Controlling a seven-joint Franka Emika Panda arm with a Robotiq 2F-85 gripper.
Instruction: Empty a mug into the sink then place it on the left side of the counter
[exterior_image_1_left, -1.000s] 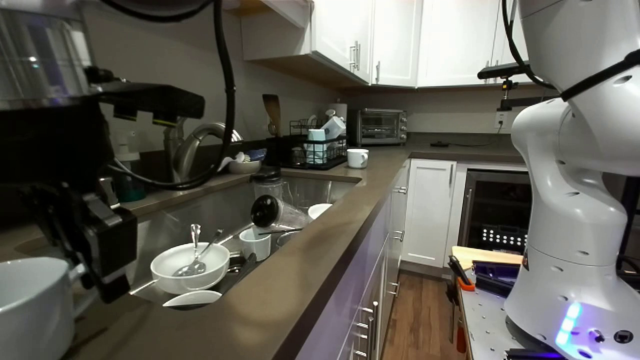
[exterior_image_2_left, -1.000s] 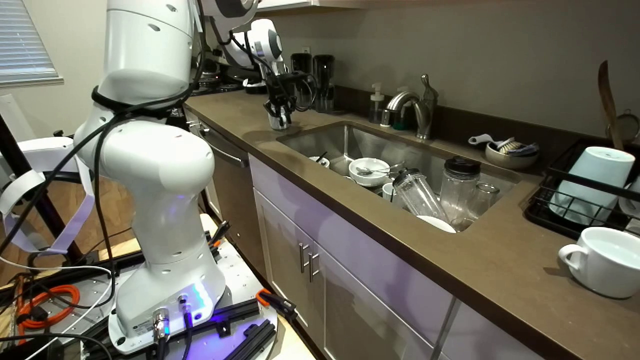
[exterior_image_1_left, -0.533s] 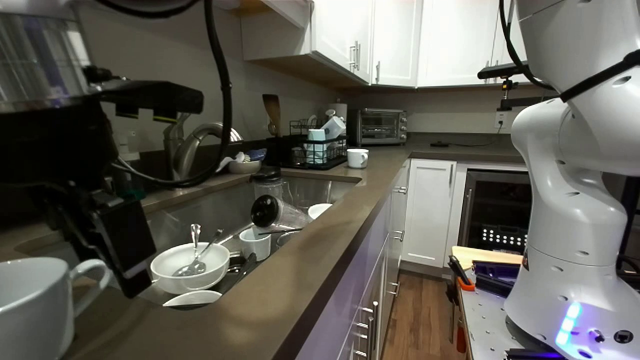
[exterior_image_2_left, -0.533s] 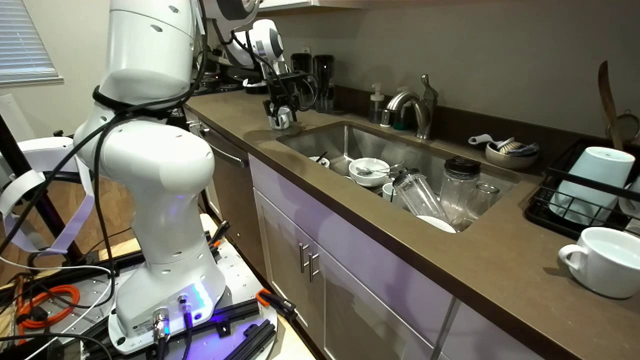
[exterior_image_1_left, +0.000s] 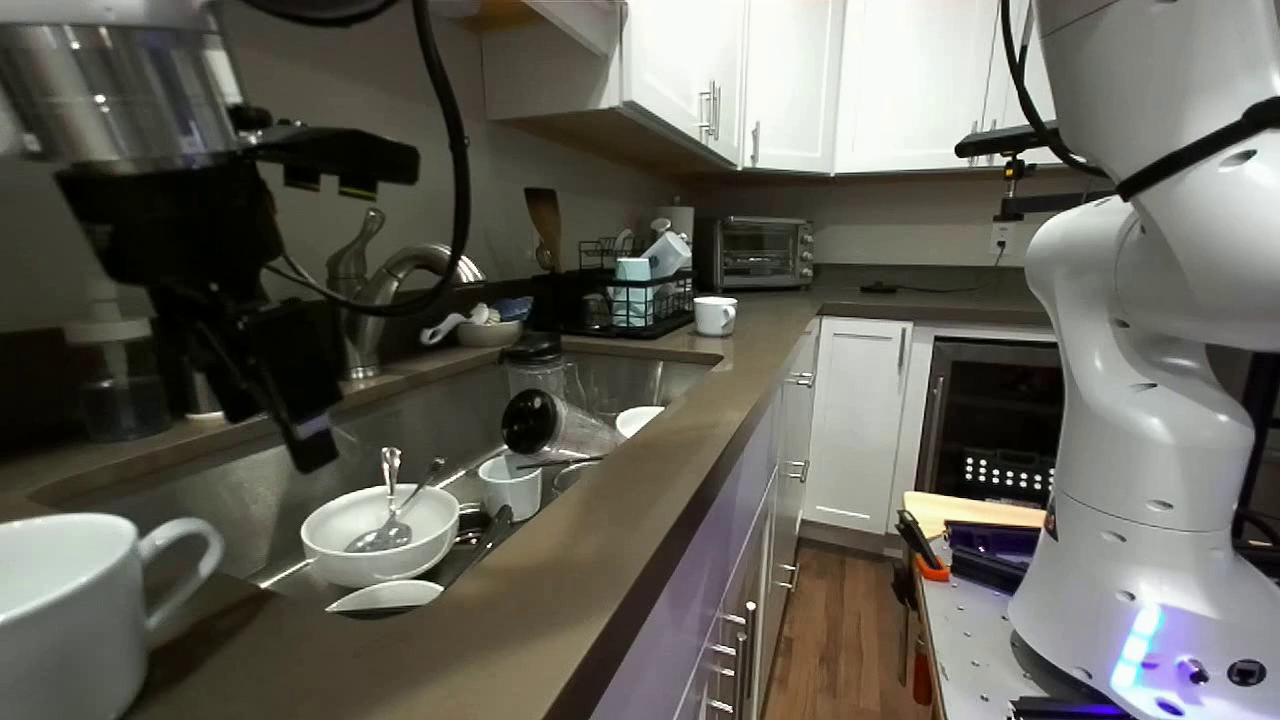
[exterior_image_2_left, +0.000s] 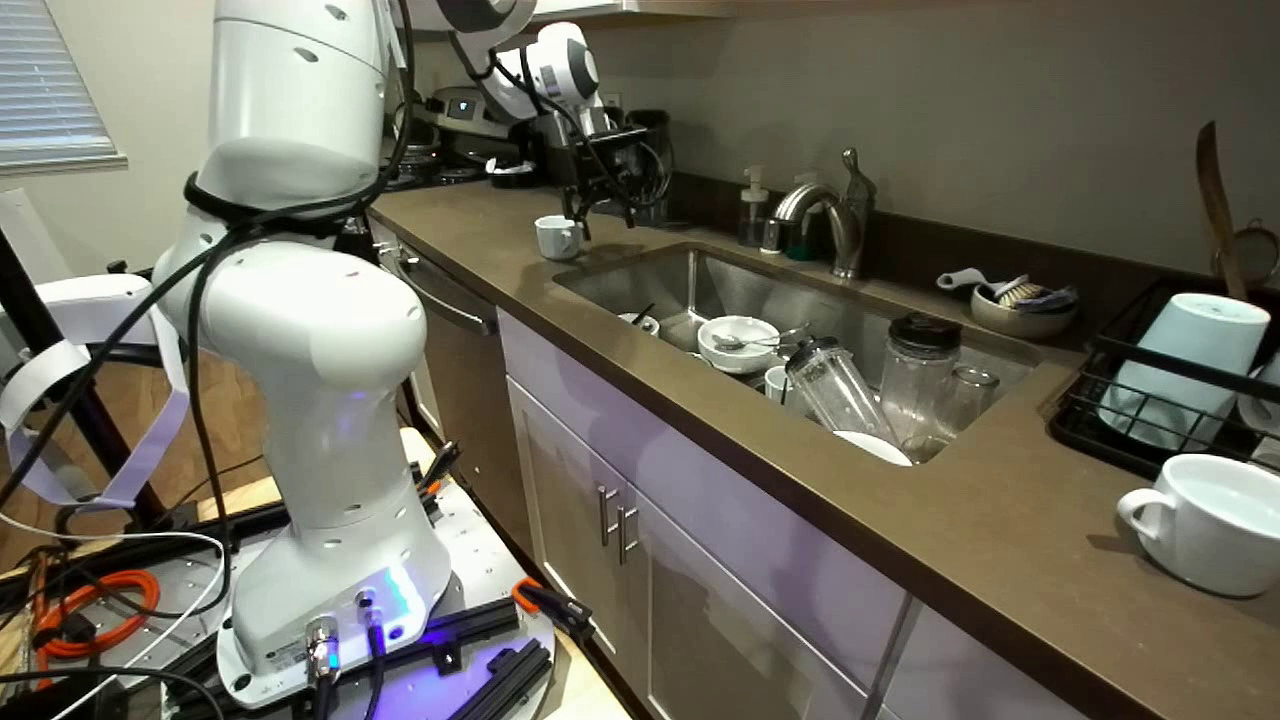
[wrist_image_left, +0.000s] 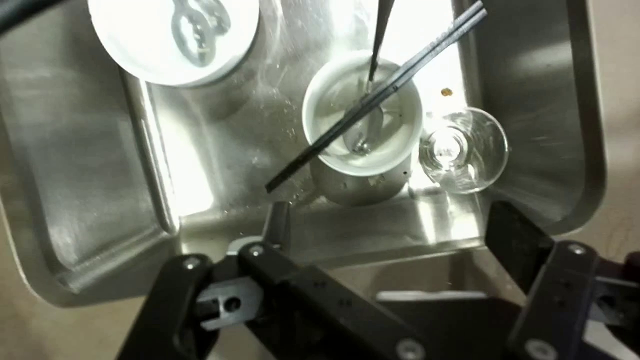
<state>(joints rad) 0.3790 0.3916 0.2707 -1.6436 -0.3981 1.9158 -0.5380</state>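
A white mug (exterior_image_1_left: 65, 620) stands upright on the counter (exterior_image_1_left: 620, 540), its handle turned toward the sink (exterior_image_1_left: 225, 510). The same mug (exterior_image_2_left: 558, 238) shows in an exterior view on the stretch of counter to the left of the basin. My gripper (wrist_image_left: 395, 230) is open, its fingers (wrist_image_left: 515, 245) wide apart with nothing between them. It hangs above the sink's edge, clear of the mug and higher than it. The wrist view looks down into the basin; the mug cannot be made out there.
The basin holds a white bowl with spoons (exterior_image_2_left: 738, 345), a tilted clear bottle (exterior_image_2_left: 842, 390), a cup with chopsticks (wrist_image_left: 362, 112) and a glass (wrist_image_left: 464, 150). A faucet (exterior_image_2_left: 840, 215) rises behind. A second white mug (exterior_image_2_left: 1215, 520) stands near the dish rack (exterior_image_2_left: 1120, 410).
The jaws, earlier at the mug's handle, have opened and come away from it. My gripper has risen and moved toward the sink and wall. The mug stays where it was.
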